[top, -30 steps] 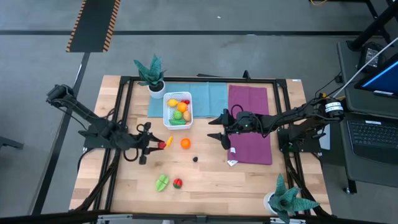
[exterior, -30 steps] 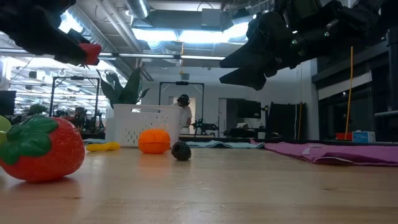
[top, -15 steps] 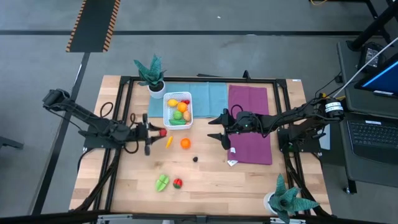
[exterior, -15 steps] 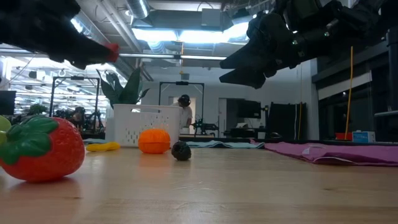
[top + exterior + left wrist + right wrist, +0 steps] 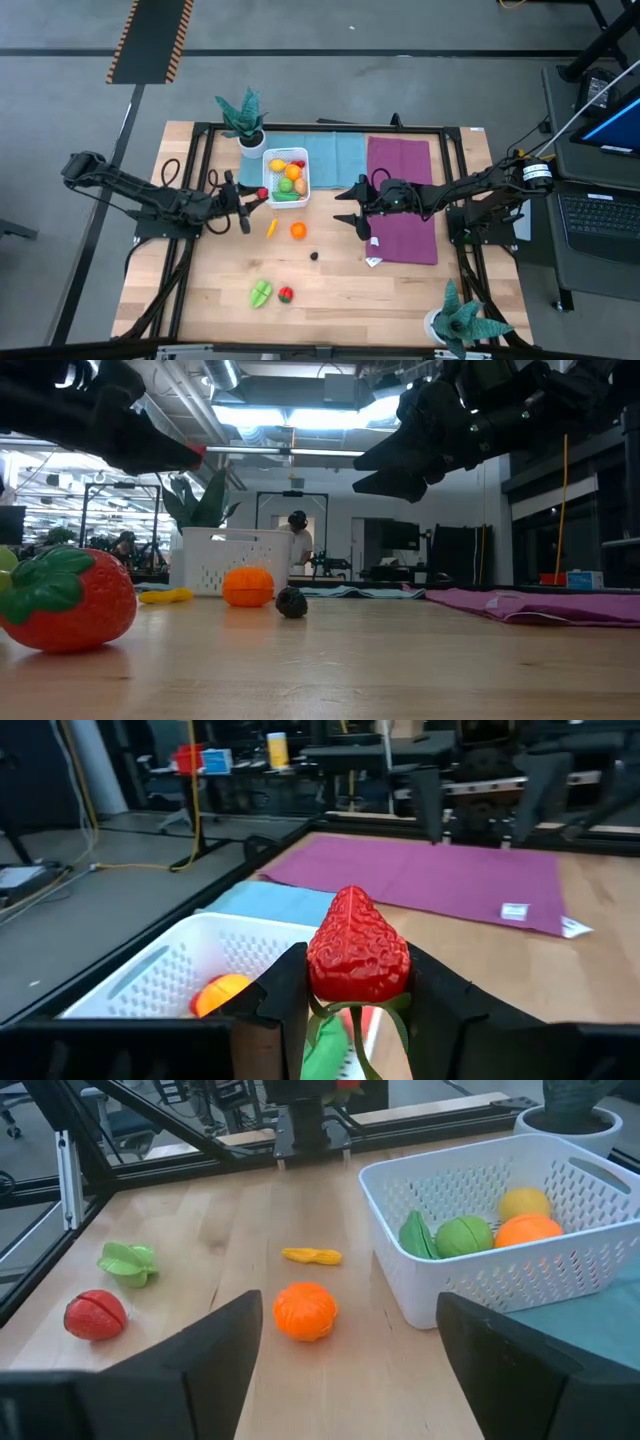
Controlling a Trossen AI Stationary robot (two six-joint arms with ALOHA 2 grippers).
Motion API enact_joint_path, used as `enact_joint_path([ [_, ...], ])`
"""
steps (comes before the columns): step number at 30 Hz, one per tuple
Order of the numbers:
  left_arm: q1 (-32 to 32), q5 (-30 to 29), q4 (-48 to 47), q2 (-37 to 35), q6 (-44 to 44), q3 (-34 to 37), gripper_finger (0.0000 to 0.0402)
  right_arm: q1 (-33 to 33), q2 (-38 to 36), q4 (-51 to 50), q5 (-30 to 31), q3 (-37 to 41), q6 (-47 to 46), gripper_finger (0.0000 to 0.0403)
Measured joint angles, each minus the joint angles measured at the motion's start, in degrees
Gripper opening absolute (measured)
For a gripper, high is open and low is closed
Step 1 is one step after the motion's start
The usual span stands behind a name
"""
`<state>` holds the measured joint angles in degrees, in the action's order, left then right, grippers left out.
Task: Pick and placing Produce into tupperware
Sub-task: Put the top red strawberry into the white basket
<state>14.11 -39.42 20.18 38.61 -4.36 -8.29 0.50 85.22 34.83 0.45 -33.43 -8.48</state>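
A light wooden table was seen framed by black rails. A teal cloth and a purple cloth were laid side by side on it. Two teal-leaved potted plants were placed at opposite corners. A person was seen standing in the room behind.

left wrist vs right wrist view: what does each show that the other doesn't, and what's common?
Only the left wrist view: the purple cloth.

Only the right wrist view: the loose pieces on the wood, namely the orange, yellow piece, green piece and red piece, framed by the open right pincer.

Both: the white tupperware with produce already inside, and the red strawberry clamped in the left pincer.
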Motion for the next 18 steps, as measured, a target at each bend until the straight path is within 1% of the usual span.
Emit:
enact_joint_path([
  [4, -2.0, 0.2, 0.0, 0.0, -0.5, 0.0, 0.0114, 0.0, 0.0, 0.0, 0.2, 0.0, 0.0, 0.0300],
  [5, -2.7, 1.0, 0.0, 0.0, -1.2, 0.0, 0.0115, 0.0, 0.0, 0.0, 0.2, 0.0, 0.0, 0.0300],
  [8, -5.3, 6.8, 0.2, 0.5, -1.6, 0.0, 0.0116, 0.0, 0.0, 0.0, 0.2, 0.0, 0.1, 0.0300],
  [13, -10.2, 7.9, 0.5, 2.6, -2.6, 0.0, 0.0114, 0.0, 0.0, 0.0, 3.1, 0.0, 0.1, 0.0300],
  [18, -15.4, 14.2, 4.3, 5.2, -2.6, 0.0, 0.0114, 0.0, 0.0, 0.0, 3.4, 0.0, 0.1, 0.0300],
])
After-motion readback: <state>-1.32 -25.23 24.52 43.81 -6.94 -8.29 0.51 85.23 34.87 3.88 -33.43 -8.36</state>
